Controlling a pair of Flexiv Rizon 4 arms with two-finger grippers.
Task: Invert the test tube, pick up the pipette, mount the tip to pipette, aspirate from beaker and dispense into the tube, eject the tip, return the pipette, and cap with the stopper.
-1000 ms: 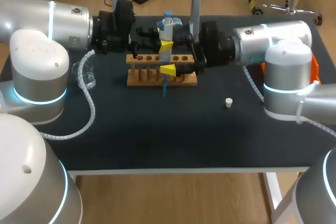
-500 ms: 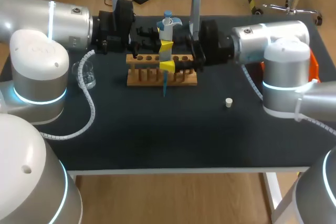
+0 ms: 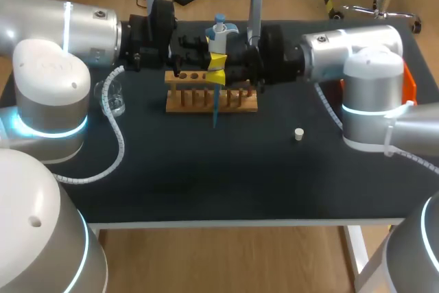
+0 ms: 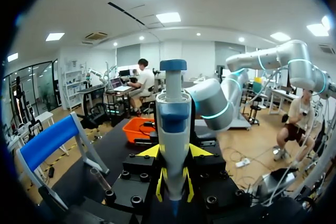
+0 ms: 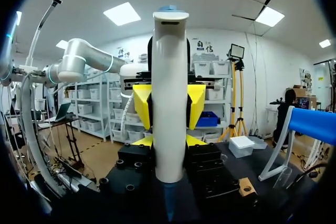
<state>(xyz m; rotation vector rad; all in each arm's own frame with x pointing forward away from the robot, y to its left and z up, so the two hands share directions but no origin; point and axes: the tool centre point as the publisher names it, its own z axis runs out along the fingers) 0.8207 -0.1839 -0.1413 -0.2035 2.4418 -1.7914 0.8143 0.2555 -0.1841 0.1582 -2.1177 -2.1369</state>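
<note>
Our left gripper has its fingers clamped on the upright pipette. Our right gripper clamps it just below, over the rack by the table's far edge.

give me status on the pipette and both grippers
Left gripper shut on pipette. Right gripper against pipette too, grip unclear. Blue tip mounted, by test tube rack. Stopper off to the side.

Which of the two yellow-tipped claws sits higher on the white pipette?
The left gripper, coming in from the view's left; the right gripper sits just below it along the pipette.
</note>
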